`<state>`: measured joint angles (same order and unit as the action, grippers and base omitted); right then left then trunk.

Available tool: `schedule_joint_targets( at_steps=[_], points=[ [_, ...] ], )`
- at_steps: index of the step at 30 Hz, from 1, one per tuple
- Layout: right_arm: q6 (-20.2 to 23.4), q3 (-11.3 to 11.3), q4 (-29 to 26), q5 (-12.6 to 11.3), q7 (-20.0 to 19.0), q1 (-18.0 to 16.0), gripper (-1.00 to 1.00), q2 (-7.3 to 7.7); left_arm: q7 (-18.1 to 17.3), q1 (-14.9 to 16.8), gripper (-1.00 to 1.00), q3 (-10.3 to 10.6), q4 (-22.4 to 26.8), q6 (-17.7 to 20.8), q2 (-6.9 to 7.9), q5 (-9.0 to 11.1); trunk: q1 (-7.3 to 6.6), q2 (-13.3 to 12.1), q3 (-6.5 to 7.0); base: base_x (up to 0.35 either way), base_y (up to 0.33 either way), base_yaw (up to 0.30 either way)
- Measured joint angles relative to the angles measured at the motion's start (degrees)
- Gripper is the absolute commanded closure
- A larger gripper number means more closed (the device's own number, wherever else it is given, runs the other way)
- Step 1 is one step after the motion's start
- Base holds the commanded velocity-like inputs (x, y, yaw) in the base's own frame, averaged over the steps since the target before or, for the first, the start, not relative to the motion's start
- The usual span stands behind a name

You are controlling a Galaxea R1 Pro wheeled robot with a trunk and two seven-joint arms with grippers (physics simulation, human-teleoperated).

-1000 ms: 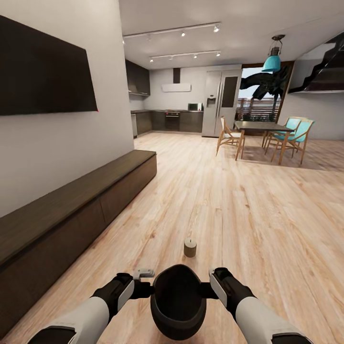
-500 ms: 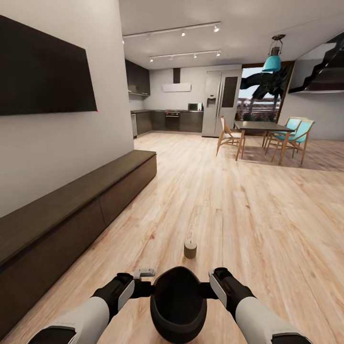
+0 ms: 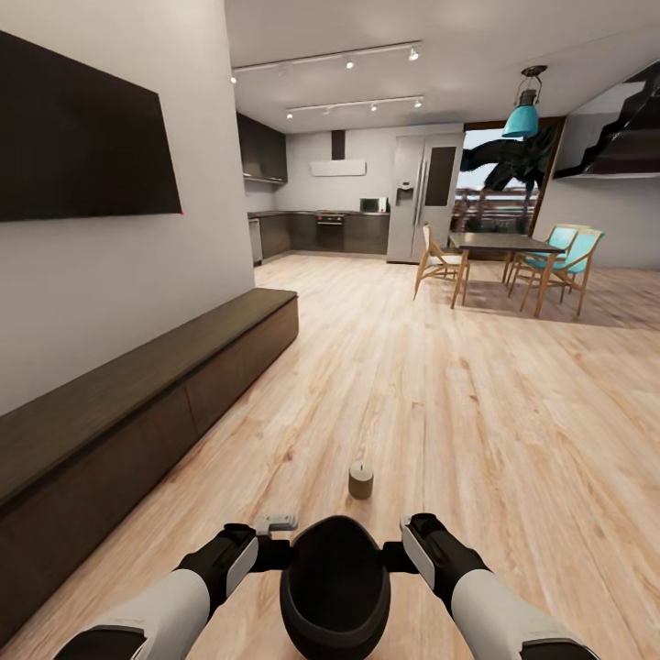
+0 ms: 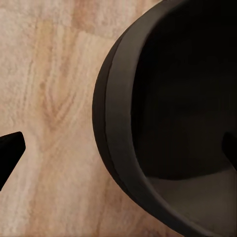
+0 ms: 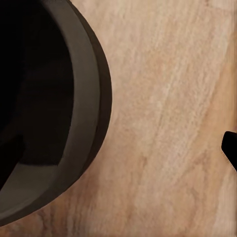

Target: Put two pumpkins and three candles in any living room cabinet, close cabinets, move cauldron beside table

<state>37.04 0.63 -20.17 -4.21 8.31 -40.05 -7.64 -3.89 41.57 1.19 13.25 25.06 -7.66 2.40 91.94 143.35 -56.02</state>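
Neither arm holds the cauldron (image 3: 335, 587) at bottom centre of the head view; it stands on the floor (image 3: 477, 412). L gripper (image 3: 275, 550) is open at the rim on one side, R gripper (image 3: 403, 553) on the other. In each wrist view one finger sits inside the pot and the other outside, so both look open around the rim. Cauldron looks empty inside, as far as the dark interior shows.

One candle (image 3: 361, 480) stands upright on the floor just beyond the cauldron, lower centre of frame, not yet put away. Cabinet (image 3: 137, 412) runs along the left wall, under the TV (image 3: 82, 137); all fronts look shut. Pumpkins and the other candles can't be placed from these views.

Progress, my guess: cauldron on the floor, not gripped right now. Dining table (image 3: 500, 244) w/ chairs sits upper right, well apart. Left to do: place cauldron by a table, stow at least this candle, re-close the cabinet.
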Motion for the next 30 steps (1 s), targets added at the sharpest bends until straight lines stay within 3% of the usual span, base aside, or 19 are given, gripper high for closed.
schedule_joint_targets(
  at_steps=[22,26,30],
  points=[
    [-0.07,0.00,-0.13,-0.06,-0.01,-0.02,-1.00,-0.04,0.00,0.00,-1.00,0.00,0.07,0.00,0.00,0.00,0.00,0.00,0.00,0.002,-0.003,0.000],
    [-0.11,0.00,-0.33,-0.24,-0.01,-0.02,-1.00,-0.26,-0.01,0.00,-1.00,0.00,0.14,-0.02,0.00,0.00,0.11,0.05,-0.88,0.000,0.000,0.000],
    [-0.05,0.00,-0.75,-0.46,-0.02,-0.30,-1.00,-0.54,-0.01,0.00,-1.00,0.00,0.24,-0.44,0.00,0.00,0.11,0.05,-0.89,0.000,0.000,0.000]
  ],
)
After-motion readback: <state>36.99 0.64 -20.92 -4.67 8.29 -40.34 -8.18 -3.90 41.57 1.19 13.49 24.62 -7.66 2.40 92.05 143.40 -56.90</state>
